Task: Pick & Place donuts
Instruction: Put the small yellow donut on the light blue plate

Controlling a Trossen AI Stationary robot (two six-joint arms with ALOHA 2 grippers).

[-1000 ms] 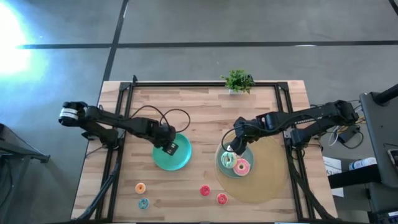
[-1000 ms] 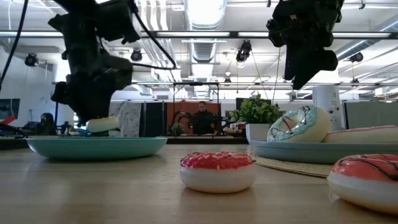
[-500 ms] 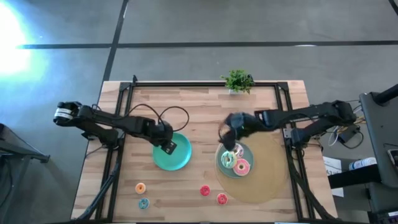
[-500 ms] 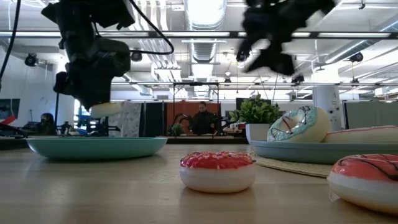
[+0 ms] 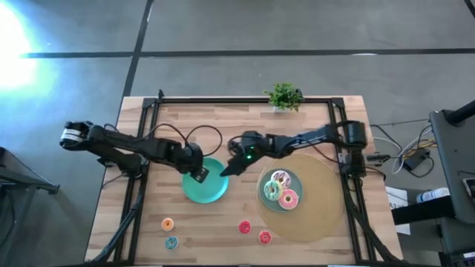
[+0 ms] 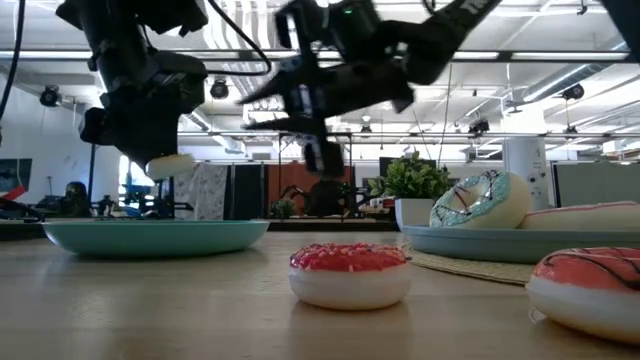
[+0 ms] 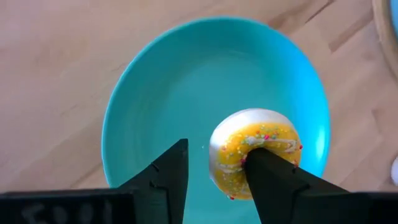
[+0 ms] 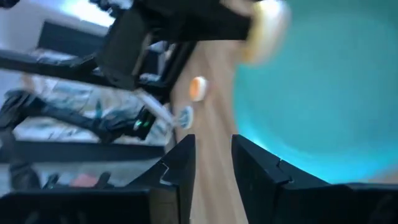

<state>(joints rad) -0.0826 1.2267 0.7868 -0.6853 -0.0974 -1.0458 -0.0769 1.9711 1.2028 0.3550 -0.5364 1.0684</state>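
Observation:
My left gripper hovers open over the left teal plate, with a yellow-iced donut stuck on one finger; the low view shows that donut above the plate. My right gripper is beside it at the plate's right rim, empty, with a narrow gap between its fingers. Three donuts lie on the right teal plate: white-purple, green-yellow and pink. Orange, teal and two red donuts rest flat on the table. My left gripper comes from above, pointing down. One fingertip sits in the yellow donut's centre hole; the other finger stands apart from the ring. The donut hangs tilted on that one finger, lifted clear of the teal plate.
A round tan mat lies under the right plate. A small potted plant stands at the far edge. The two arms are close together over the left plate. Bare wood shows at the table's far left and near middle.
My right gripper has swung from above the right plate toward the table's left, ending beside the left gripper; the white-purple donut on the right plate has come into view. My left gripper has risen a little, and the yellow donut has come up off the left plate with it.

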